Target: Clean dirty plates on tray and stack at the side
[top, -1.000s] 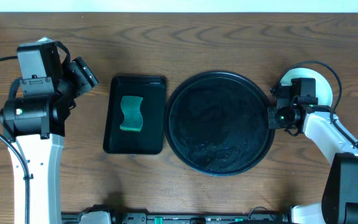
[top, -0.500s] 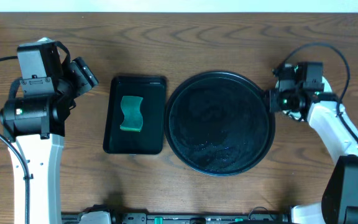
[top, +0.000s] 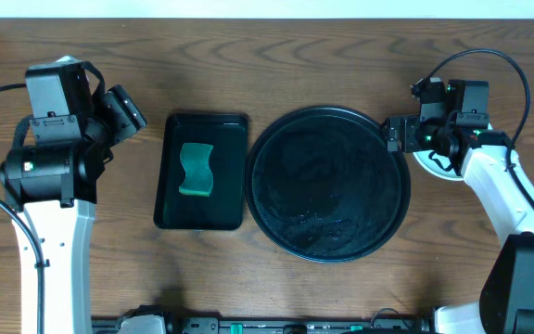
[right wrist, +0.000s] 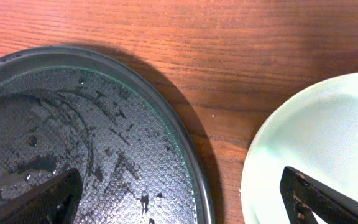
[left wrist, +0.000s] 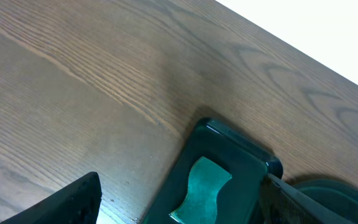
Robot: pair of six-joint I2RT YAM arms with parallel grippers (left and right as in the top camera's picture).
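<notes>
You can barely see the plates [top: 431, 163] from overhead. Your right arm [top: 489, 186] lies across them and leaves only a white sliver just off the right rim of the round black tray [top: 327, 250], toward the far right corner of the tabletop [top: 341, 56]. The right wrist view gives you more: a pale-mint curve, cut off by the frame's right and lower edges, with bare wood between it and the tray's rim. You cannot tell how many plates are stacked there. The tray's textured floor shows wet streaks and droplets.

Any marks on your left arm [top: 49, 167] are too small to read.

Your right gripper [right wrist: 178, 190] hovers over the gap between tray and plates. Its fingers [right wrist: 42, 198] are spread to the bottom corners of the wrist view and grip nothing. Your left arm is folded up near the tabletop's left edge. The left gripper [left wrist: 179, 186] is also spread wide and grips nothing, with only the dark fingertips showing. Beyond them lies the rectangular black tray [left wrist: 229, 146] with its green sponge [left wrist: 201, 186], the near end cut off by the frame
</notes>
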